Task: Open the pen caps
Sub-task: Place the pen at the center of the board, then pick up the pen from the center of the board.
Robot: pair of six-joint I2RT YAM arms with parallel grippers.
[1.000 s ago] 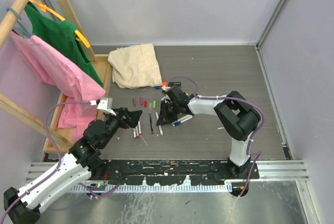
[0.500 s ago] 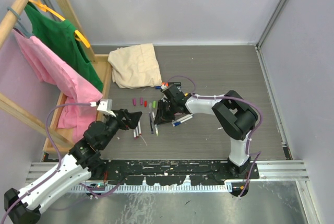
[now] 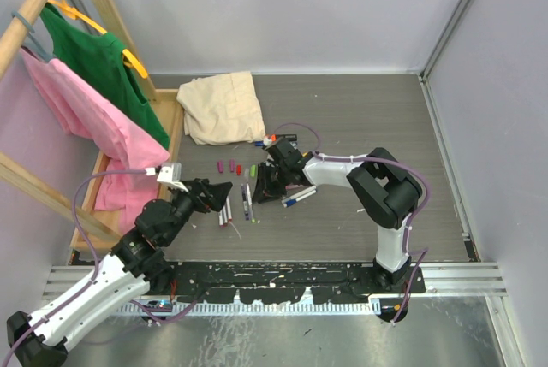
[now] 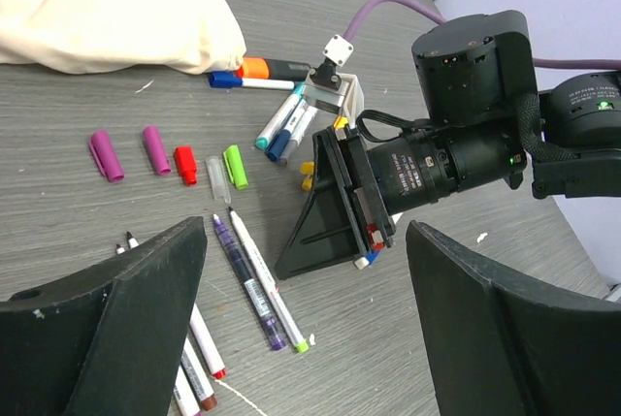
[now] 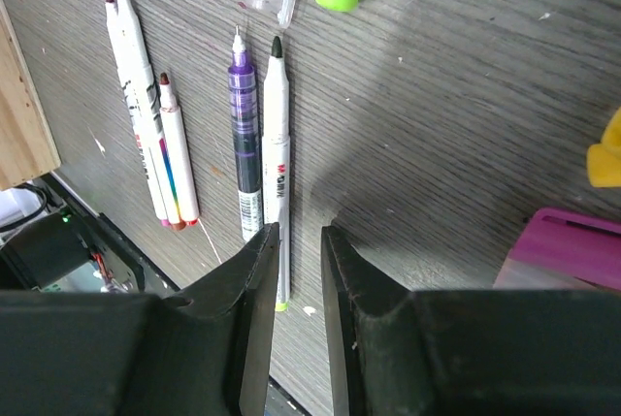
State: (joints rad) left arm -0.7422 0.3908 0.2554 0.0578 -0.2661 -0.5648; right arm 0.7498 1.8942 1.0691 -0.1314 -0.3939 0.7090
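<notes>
Right gripper (image 5: 298, 234) hangs low over the tail of the green-tipped pen (image 5: 278, 164), its fingers parted by a narrow slit with nothing caught in it. The left gripper (image 3: 218, 192) stands spread wide and empty beside the bare pens nearest the arm bases. By my reading the job is somewhat short of halfway. On the grey table (image 3: 368, 119) five or so pens lie uncapped: the green-tipped one side by side with a purple pen (image 5: 244, 144), and a tight trio (image 5: 146, 135) just beyond them toward the left arm. The pulled pen caps sit in a row between those pens and the cloth: two magenta caps (image 4: 105, 155), a red cap (image 4: 185, 164), a clear cap (image 4: 219, 178) and a green cap (image 4: 235, 166). Small yellow pen ends lie close to the right gripper's body. What seems left is the bundle of capped pens (image 4: 281, 130), blue and teal caps on, lying under the right wrist, and one blue-capped pen (image 4: 247, 82) by the cloth. At the far left a wooden rack (image 3: 34, 6) carries a pink garment (image 3: 86, 119) and a green garment (image 3: 98, 55). A crumpled beige cloth (image 3: 221, 106) lies beyond the caps, and a black marker with orange cap (image 4: 277, 70) sits just beside its edge, also still to be opened. The main obstruction is the right arm itself, which overhangs the capped bundle, and the loose caps crowd the approach from the left.
</notes>
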